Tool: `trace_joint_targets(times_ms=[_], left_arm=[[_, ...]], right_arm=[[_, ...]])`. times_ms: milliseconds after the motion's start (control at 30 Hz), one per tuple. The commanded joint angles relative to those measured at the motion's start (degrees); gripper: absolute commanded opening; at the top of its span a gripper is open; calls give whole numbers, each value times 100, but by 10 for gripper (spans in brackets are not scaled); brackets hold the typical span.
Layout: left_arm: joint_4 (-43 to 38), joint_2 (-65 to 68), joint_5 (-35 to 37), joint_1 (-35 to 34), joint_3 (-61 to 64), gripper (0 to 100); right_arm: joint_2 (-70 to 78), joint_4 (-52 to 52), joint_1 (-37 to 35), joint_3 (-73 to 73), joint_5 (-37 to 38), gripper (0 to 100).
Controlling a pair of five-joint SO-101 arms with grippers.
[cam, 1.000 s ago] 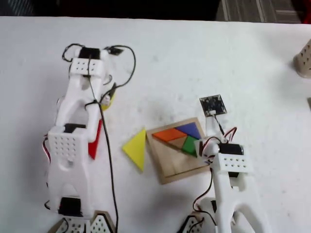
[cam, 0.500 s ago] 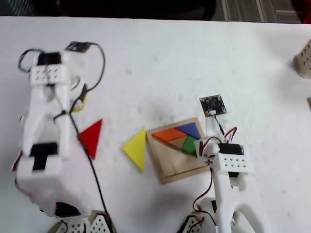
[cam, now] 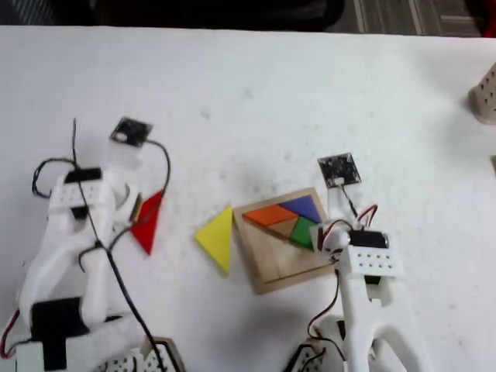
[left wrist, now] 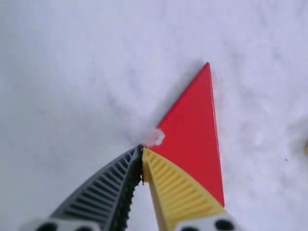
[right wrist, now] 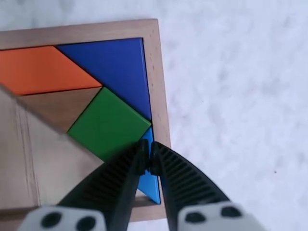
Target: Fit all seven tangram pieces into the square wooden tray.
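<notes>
The square wooden tray (cam: pixel 273 270) (right wrist: pixel 153 57) lies at the table's middle. It holds an orange piece (right wrist: pixel 43 70), a dark blue triangle (right wrist: pixel 115 67), a green square (right wrist: pixel 108 122), a brown triangle (right wrist: pixel 62 108) and a small light-blue piece (right wrist: pixel 149 185). My right gripper (cam: pixel 319 232) (right wrist: pixel 147 150) is shut, its tips over the light-blue piece by the tray's right rim. A yellow triangle (cam: pixel 218 236) lies just left of the tray. Farther left lies the red triangle (cam: pixel 148 221) (left wrist: pixel 192 134). My left gripper (cam: pixel 137 211) (left wrist: pixel 141 150) is shut, tips touching the red triangle's edge.
A beige perforated object (cam: pixel 484 93) stands at the table's far right edge. Cables trail from both arms. The near-left part of the tray shows bare wood (right wrist: pixel 53 168). White table (cam: pixel 310 101) stretches open behind the tray.
The left arm swung left off the red triangle, then drew back toward the near edge, bringing its gripper to the red triangle's left edge. The right arm has not moved.
</notes>
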Motion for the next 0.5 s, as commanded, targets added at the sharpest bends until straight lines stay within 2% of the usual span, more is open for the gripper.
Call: trace_joint_targets(times_ms=[0, 167, 300, 400, 467], left_arm=[[-132, -769, -35, 101, 325, 20], [-422, -1323, -9, 523, 721, 20], [-1204, -1789, 738, 664, 1354, 20], [-1618, -1895, 809, 655, 1662, 20], [-1600, -1815, 809, 646, 1670, 20]], right_arm=[[-189, -48, -13, -53, 53, 18], [-189, -48, -13, -53, 53, 18], [-198, -48, -13, -53, 53, 18], [-189, -40, -4, -53, 53, 17], [-189, -40, -4, -53, 53, 17]])
